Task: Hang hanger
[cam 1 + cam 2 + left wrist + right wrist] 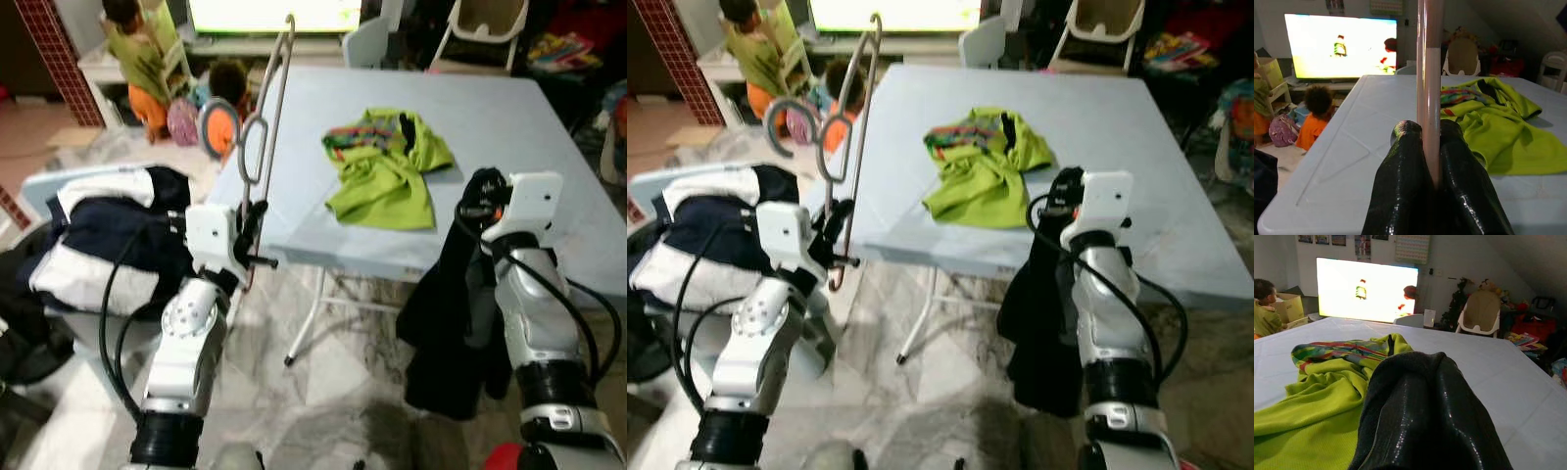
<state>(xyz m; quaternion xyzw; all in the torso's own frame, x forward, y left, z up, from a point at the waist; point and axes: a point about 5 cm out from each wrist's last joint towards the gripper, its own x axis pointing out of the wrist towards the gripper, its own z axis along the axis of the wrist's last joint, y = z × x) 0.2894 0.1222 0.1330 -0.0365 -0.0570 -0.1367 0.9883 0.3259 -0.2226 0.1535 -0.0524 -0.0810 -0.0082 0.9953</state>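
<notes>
My left gripper (257,217) is shut on the lower bar of a pinkish metal hanger (272,108). The hanger stands upright beside the table's left front corner, with its hook (784,122) curling to the left. In the left wrist view both black fingers (1400,181) clamp the hanger bar (1429,73). My right gripper (480,188) is at the table's front edge, shut on a black garment (446,313) that hangs down toward the floor. The black cloth (1376,401) drapes over the fingers. A lime-green shirt (387,166) lies crumpled on the light-blue table (509,108).
A pile of dark and white clothes (98,230) lies on a seat at my left. One child stands and another sits on the floor by a bright TV (1364,289) beyond the table. A high chair (485,24) and a white chair (367,39) stand at the far side. The table's legs (309,313) stand on marble floor.
</notes>
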